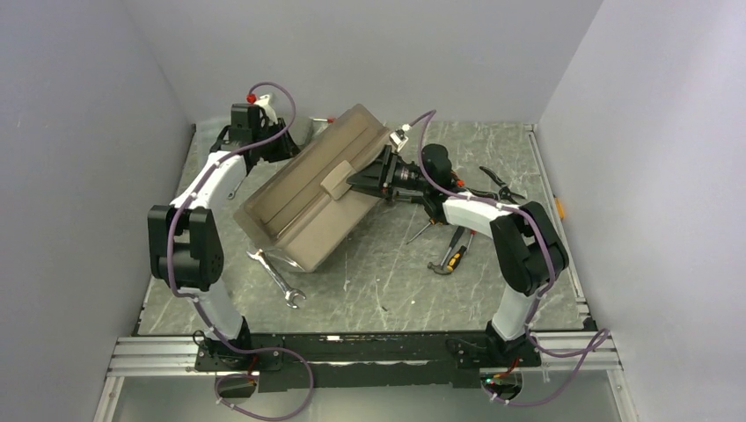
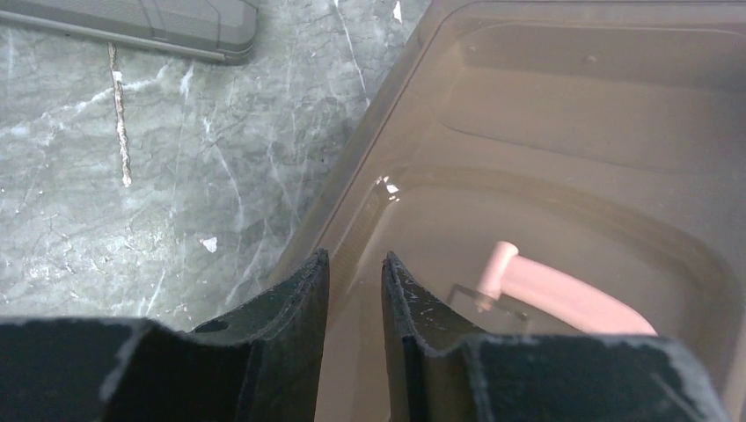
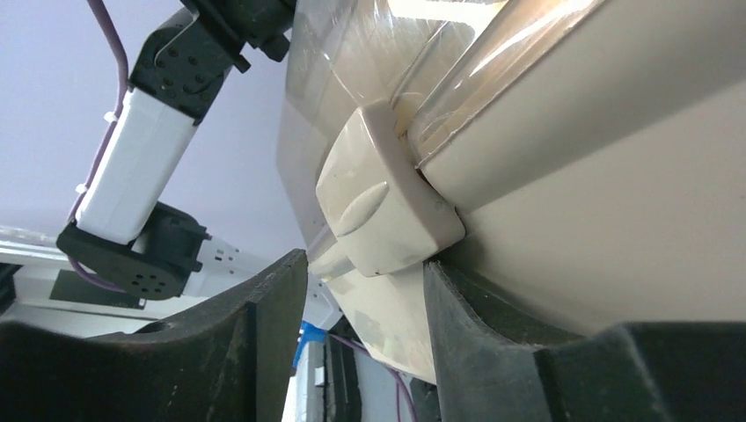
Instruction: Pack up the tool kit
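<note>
So, my left claw [image 2: 354,260] is nearly closed beside the toolbox [image 1: 308,198] lid rim, not pinching it. My right claw [image 3: 362,264] sits open around the latch [image 3: 378,202]. The toolbox is tipped mid-table, with a grey case [image 2: 158,26] nearby and a wrench [image 1: 277,277] in front.

Marbled table [image 1: 387,286]: wrench [image 1: 277,277], hammer [image 1: 449,258], pliers [image 1: 500,183]

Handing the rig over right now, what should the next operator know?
Left pincer: beside the toolbox rim, nearly closed; not gripping it.
Right pincer: open around the latch.
Toolbox: mid-table, lid down.
Wrench, hammer, pliers: loose on the table.
Done: no tool visibly packed.
To do: open the lid, load tools, close.
</note>
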`<action>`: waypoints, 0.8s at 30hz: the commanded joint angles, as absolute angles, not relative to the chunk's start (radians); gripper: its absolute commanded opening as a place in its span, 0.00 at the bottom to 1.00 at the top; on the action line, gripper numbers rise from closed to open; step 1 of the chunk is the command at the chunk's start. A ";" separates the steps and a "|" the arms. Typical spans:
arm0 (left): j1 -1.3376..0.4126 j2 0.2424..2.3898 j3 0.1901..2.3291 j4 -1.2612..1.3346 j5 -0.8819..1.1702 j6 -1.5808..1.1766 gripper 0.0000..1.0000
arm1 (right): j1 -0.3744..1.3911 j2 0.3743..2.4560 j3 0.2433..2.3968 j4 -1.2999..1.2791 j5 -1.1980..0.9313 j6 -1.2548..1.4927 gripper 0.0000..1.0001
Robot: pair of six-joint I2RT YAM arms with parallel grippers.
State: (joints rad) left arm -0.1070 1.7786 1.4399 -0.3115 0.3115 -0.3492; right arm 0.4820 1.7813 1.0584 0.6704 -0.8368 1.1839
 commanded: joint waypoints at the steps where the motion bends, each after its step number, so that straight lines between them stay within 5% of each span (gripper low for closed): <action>1: -0.277 1.768 1.334 -0.686 0.600 -0.387 0.34 | 0.517 1.873 0.990 0.794 -0.696 1.242 0.56; 15: -0.420 1.545 1.157 -0.565 0.462 -0.541 0.34 | 0.541 1.915 0.925 1.200 -0.622 1.480 0.53; 24: -0.539 1.474 1.139 -0.595 0.307 -0.580 0.34 | 0.541 1.912 0.956 1.167 -0.629 1.472 0.43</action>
